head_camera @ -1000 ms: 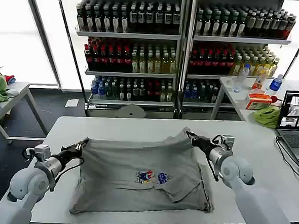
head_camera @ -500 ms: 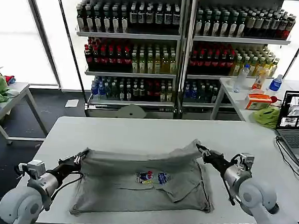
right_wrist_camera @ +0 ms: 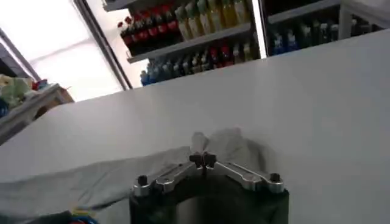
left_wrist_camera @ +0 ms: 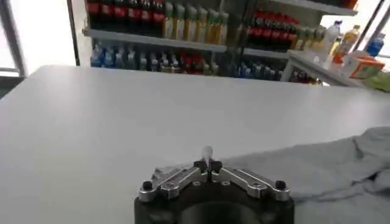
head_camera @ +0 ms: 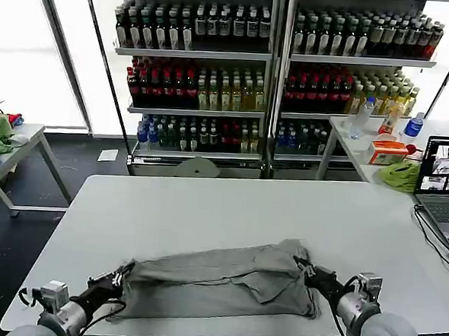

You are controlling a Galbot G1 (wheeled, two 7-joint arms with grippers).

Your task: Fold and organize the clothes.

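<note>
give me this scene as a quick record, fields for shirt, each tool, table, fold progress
shirt: grey shirt folded over on itself, lying as a band near the table's near edge
left tool: left tool shut on the shirt's left corner
right tool: right tool shut on the shirt's right corner
table: white table, bare beyond the shirt
fold progress: far edge brought over toward the near edge, both corners not yet released
</note>
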